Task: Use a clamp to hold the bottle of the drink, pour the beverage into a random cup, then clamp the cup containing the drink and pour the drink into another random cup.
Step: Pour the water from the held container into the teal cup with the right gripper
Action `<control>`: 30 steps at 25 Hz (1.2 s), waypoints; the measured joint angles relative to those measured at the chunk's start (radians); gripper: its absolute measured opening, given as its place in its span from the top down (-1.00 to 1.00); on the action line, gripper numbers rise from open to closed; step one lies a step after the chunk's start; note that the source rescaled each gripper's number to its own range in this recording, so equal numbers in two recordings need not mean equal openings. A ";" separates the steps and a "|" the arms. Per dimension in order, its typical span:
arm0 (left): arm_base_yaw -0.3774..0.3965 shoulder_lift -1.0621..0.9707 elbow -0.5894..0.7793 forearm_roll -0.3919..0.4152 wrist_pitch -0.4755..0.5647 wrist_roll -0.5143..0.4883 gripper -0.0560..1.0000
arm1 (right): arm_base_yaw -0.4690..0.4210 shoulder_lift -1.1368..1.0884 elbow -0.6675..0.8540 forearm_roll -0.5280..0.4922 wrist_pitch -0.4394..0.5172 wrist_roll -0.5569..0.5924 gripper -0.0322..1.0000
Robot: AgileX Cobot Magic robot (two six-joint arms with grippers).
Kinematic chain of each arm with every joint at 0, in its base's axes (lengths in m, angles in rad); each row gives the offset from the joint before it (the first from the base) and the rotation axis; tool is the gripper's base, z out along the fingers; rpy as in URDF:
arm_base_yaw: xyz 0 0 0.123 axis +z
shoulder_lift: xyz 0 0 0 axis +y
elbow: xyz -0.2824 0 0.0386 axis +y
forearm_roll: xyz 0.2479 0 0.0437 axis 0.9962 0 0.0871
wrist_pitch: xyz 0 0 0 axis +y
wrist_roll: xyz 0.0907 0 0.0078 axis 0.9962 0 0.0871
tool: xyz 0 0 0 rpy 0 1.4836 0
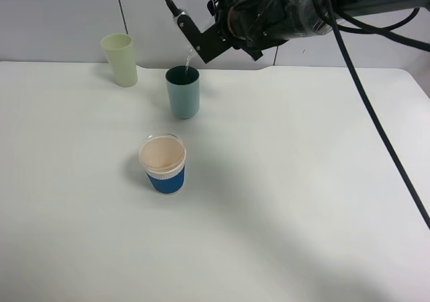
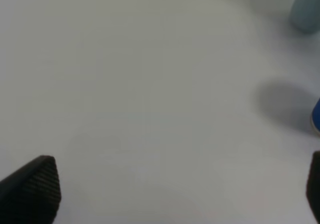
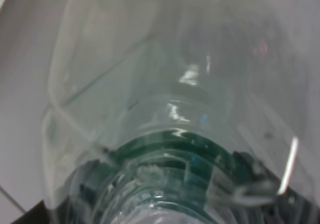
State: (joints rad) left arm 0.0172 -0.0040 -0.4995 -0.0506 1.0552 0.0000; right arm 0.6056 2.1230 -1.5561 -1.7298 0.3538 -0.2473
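Observation:
My right gripper [image 1: 195,38] reaches in from the upper right, shut on the bottle [image 1: 193,49], which it holds tilted mouth-down above the teal-blue cup [image 1: 183,93]. A thin stream of the clear beverage [image 1: 189,60] falls into that cup. In the right wrist view the bottle [image 3: 165,114] fills the picture, with its dark green label [image 3: 175,151] near the grip. The blue-sleeved cup [image 1: 162,163] stands upright nearer the front, its peach inside showing. My left gripper [image 2: 175,189] hovers open over bare table, off to the side of both cups and holding nothing.
A pale yellow-green tumbler [image 1: 119,60] stands at the back left near the wall. In the left wrist view the teal cup [image 2: 306,9] and a sliver of the blue-sleeved cup [image 2: 317,116] show at the edge. Everything sits on the white table [image 1: 302,194].

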 joint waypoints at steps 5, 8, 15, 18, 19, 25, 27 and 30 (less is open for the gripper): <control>0.000 0.000 0.000 0.000 0.000 0.000 -1.00 | 0.000 0.000 0.000 0.000 -0.015 -0.019 0.90; 0.000 0.000 0.000 0.000 0.000 0.000 -1.00 | 0.000 0.000 0.000 0.000 -0.018 -0.019 0.90; 0.000 0.000 0.000 0.000 0.000 0.000 -1.00 | 0.000 0.000 0.000 -0.001 -0.019 -0.045 0.90; 0.000 0.000 0.000 0.000 0.000 0.000 -1.00 | 0.000 0.000 0.000 -0.001 -0.019 -0.090 0.90; 0.000 0.000 0.000 0.000 0.000 0.000 -1.00 | 0.000 0.000 0.000 -0.001 -0.019 -0.106 0.90; 0.000 0.000 0.000 0.000 0.000 0.000 -1.00 | 0.000 0.000 0.000 -0.001 -0.019 -0.057 0.90; 0.000 0.000 0.000 0.000 0.000 0.000 -1.00 | 0.000 0.000 0.000 0.006 -0.019 0.065 0.90; 0.000 0.000 0.000 0.000 0.000 0.000 -1.00 | 0.000 0.000 0.000 0.070 -0.018 0.312 0.90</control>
State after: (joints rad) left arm 0.0172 -0.0040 -0.4995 -0.0506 1.0552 0.0000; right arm 0.6056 2.1230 -1.5561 -1.6596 0.3357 0.0651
